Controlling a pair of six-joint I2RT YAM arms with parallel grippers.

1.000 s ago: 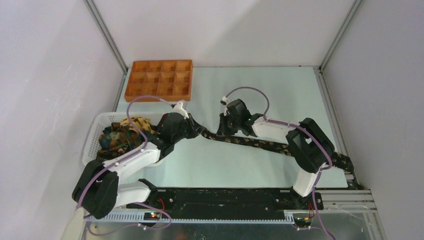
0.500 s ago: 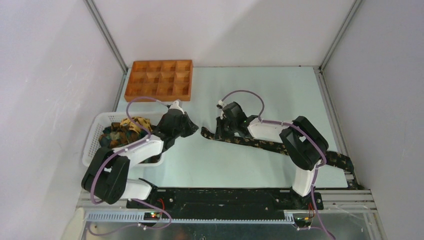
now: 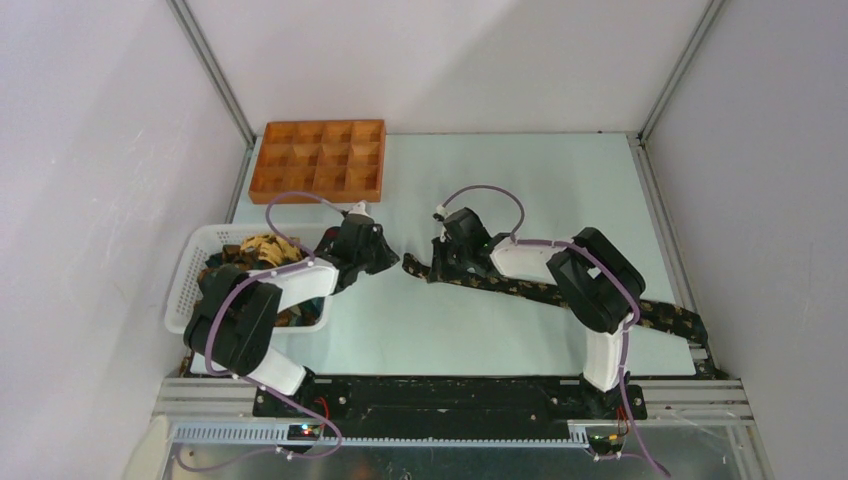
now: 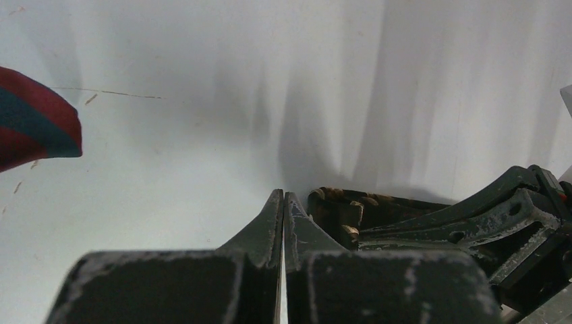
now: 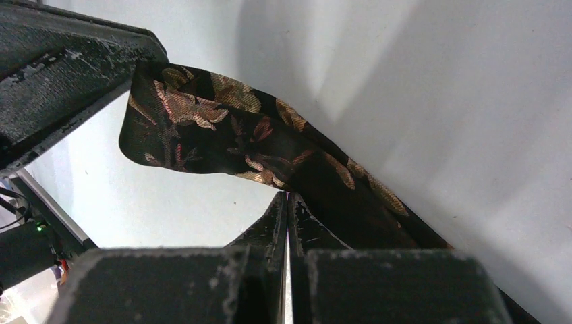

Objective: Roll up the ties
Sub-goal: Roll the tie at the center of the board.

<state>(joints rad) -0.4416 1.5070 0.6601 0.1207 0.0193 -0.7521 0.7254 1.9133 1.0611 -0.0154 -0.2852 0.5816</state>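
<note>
One dark tie (image 3: 560, 295) with a gold leafy print lies flat across the table, from the middle to the right front edge. Its left end (image 3: 412, 266) lies free on the table. My right gripper (image 3: 447, 264) is shut, with its tips against the tie near that end. The right wrist view shows the tie (image 5: 270, 145) passing just beyond my shut tips (image 5: 288, 197). My left gripper (image 3: 380, 252) is shut and empty, a little left of the tie's end. The left wrist view (image 4: 283, 197) shows the tie's end (image 4: 340, 210) to the right. More ties (image 3: 255, 250) lie heaped in the basket.
The white mesh basket (image 3: 188, 285) stands at the left under my left arm. The orange compartment tray (image 3: 318, 160) sits at the back left. A red and teal striped object (image 4: 34, 118) shows at the left edge of the left wrist view. Frame rails edge the table.
My left gripper has stayed shut and moved lower. My right gripper has moved down a little to the tie. The tie stays in place.
</note>
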